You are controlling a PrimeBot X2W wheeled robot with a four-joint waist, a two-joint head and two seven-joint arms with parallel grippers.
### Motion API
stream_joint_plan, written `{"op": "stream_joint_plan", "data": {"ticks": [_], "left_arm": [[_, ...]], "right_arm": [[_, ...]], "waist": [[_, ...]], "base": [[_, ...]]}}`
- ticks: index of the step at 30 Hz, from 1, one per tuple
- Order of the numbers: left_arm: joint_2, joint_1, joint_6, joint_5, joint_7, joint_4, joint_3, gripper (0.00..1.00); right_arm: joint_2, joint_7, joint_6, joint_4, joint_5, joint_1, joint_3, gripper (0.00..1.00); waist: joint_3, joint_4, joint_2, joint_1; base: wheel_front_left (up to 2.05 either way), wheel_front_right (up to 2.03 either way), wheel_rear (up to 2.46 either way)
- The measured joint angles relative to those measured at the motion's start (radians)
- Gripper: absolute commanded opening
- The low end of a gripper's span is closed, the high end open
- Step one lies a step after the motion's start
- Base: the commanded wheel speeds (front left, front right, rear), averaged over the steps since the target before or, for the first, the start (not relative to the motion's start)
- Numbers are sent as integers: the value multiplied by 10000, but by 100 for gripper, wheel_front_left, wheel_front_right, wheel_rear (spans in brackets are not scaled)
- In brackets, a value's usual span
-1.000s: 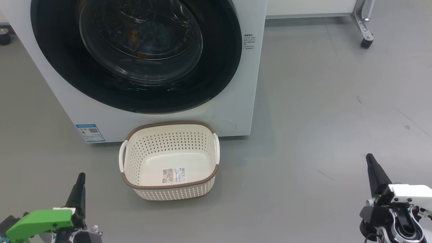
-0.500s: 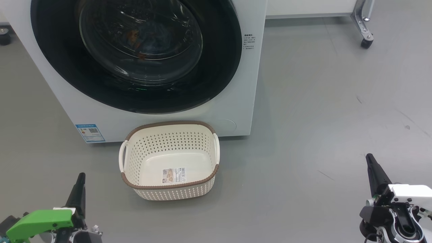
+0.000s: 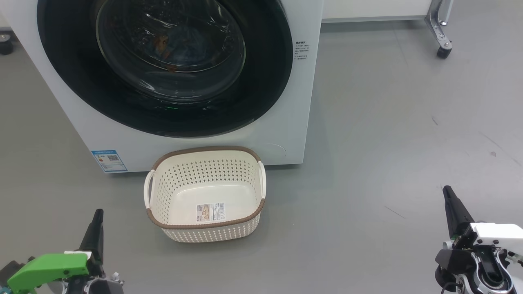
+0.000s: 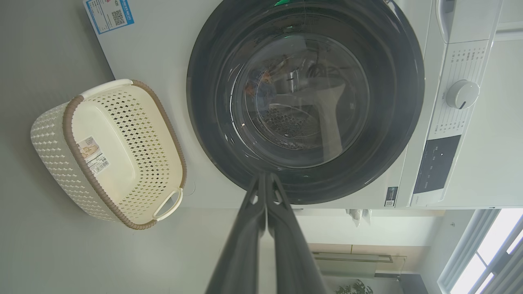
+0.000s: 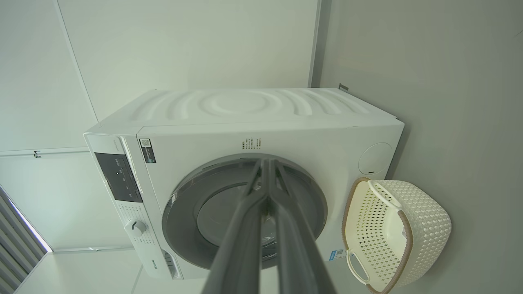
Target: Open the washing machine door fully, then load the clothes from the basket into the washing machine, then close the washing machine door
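The left hand (image 3: pixel 97 216) is clenched on nothing, its two dark fingers pressed together and pointing up the head view, low at the left above the grey floor (image 3: pixel 388 143). The right hand (image 3: pixel 448 192) is likewise clenched and empty, at the lower right, well apart from everything else.

Between the two and further forward, the basket (image 3: pixel 212 234) stands upright on the floor, mouth up, its long axis running left to right along the washing machine (image 3: pixel 302 122), just in front of it. A label sticker (image 3: pixel 210 212) shows on its bare bottom.

Behind it, the washing machine door (image 3: pixel 265 81) lies shut against the machine's front, facing the robot. Through its glass bowl (image 3: pixel 196 69), the clothes (image 3: pixel 163 41) show dimly as blue and orange patches inside.

Against the picture of a second ago, both hands, the basket and the door sit in the same places.
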Motion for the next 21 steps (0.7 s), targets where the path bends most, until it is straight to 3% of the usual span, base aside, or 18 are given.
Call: {"op": "stream_joint_plan", "data": {"ticks": [21], "left_arm": [[0, 0, 0, 0, 0, -2, -2, 0]], "right_arm": [[0, 0, 0, -4, 2, 0, 8, 0]], "waist": [[0, 0, 0, 0]], "base": [[0, 0, 0]]}}
